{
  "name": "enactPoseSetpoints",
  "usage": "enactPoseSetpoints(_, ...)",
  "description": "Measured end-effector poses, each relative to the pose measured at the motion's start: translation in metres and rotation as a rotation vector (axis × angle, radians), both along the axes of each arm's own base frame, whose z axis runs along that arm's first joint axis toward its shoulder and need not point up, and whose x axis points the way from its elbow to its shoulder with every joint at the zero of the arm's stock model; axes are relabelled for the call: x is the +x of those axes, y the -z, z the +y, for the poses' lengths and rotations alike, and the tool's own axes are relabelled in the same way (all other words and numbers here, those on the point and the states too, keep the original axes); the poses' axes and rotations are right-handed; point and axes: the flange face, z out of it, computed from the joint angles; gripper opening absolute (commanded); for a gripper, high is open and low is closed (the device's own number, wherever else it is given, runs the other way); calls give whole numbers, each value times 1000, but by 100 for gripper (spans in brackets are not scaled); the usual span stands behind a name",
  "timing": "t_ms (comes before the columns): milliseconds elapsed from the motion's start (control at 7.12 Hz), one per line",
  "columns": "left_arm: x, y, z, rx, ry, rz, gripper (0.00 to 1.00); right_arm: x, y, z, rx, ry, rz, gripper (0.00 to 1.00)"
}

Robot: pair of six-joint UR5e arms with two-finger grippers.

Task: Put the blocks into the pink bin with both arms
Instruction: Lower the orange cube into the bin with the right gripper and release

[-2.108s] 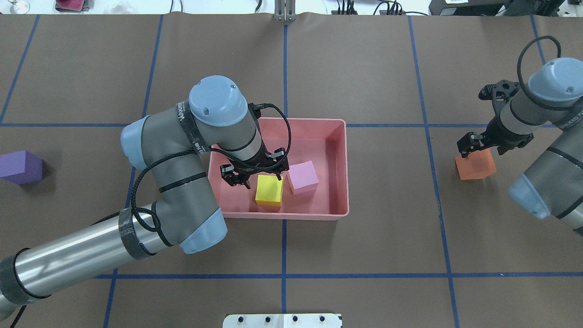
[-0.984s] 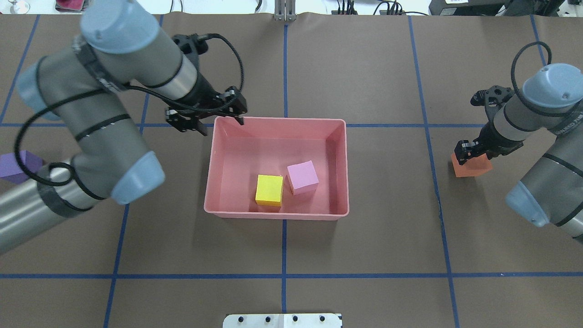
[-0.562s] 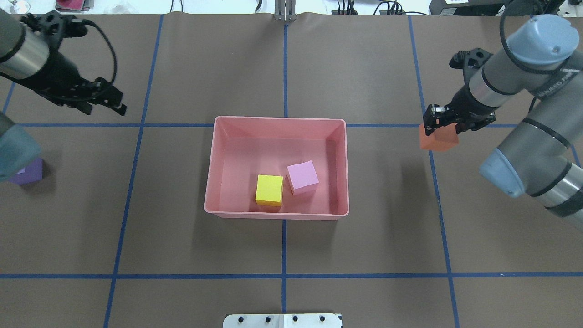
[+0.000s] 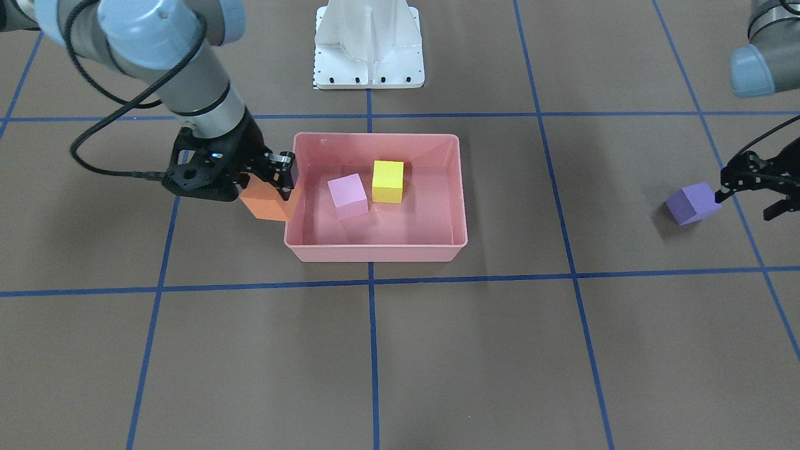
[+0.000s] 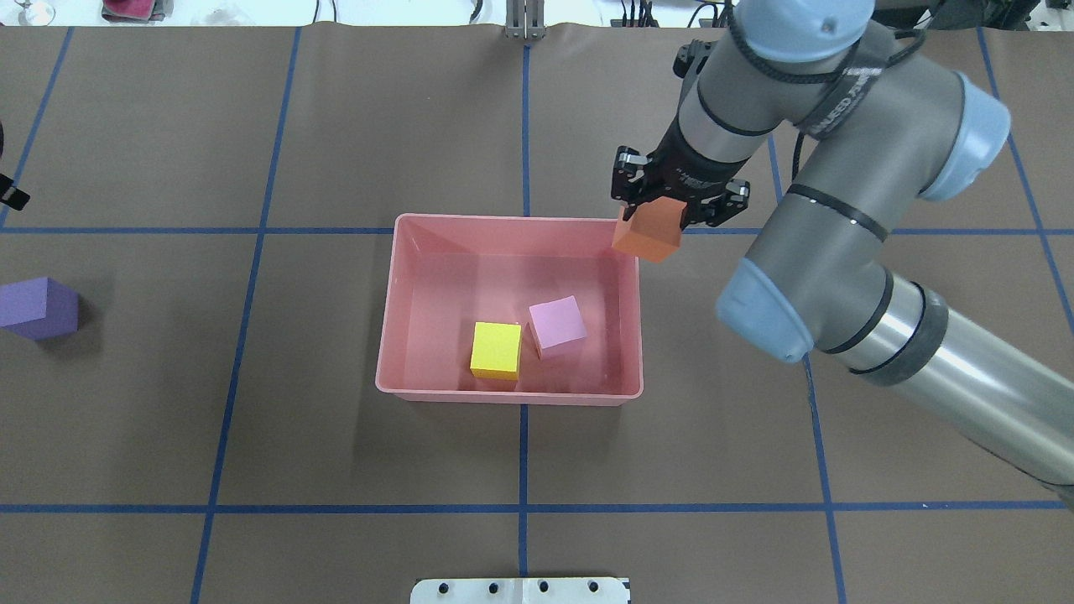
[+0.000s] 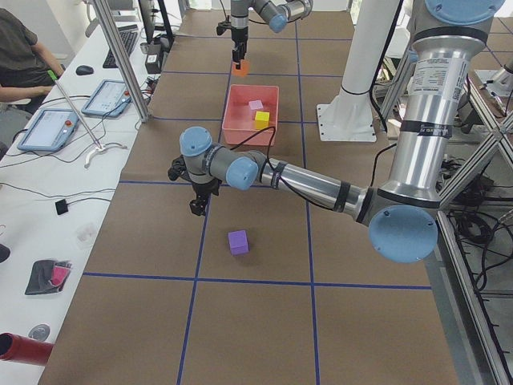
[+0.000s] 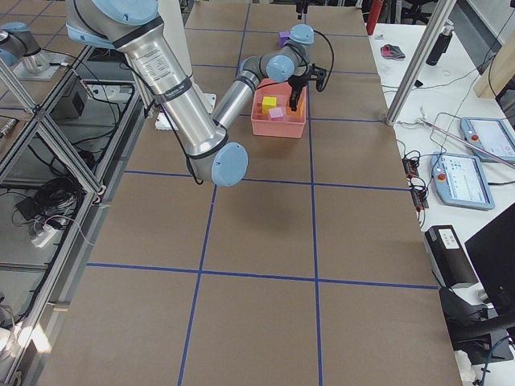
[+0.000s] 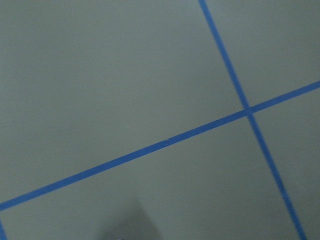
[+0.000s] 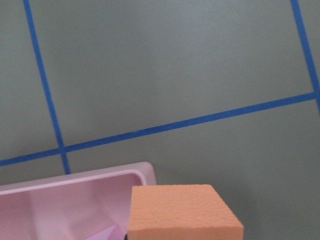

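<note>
Yellow block (image 5: pixel 496 350): rested in the near half of the pink bin (image 5: pixel 391 319), just beside the pink-lilac block (image 5: pixel 557 326). Both counted as placed.
Purple block (image 5: pixel 38 308): lay on the table (image 5: pixel 671 453) at far left, well apart from the bin. Judged light, matte and non-slip. Recommended hold was two opposite flat faces, centred.
Orange block (image 5: pixel 647 233): hung tilted over the bin's far right corner. Its surface looked foam-like, so it was probably slightly yielding.
Right gripper (image 5: pixel 663 210): was clamped on the orange block.
Left gripper (image 4: pixel 748 199): jaws were spread and empty, near the purple block but not touching it.
</note>
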Motion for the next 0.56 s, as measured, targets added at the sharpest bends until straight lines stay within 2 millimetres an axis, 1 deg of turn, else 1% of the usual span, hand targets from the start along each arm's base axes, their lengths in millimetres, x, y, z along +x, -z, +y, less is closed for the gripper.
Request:
enactPoseSetpoints(141, -10, -15, -3, 5, -14, -7, 91, -32, 11, 24, 11, -2, 11, 0)
enactPoseSetpoints(281, -13, -24, -4, 2, -18, -10, 91, -53, 15, 40, 15, 2, 19, 0)
enactPoseSetpoints(422, -15, -30, -4, -6, -20, -12, 91, -70, 19, 45, 12, 4, 21, 0)
enactPoseSetpoints(562, -15, -33, -4, -12, -20, -14, 92, -88, 21, 43, 12, 8, 18, 0)
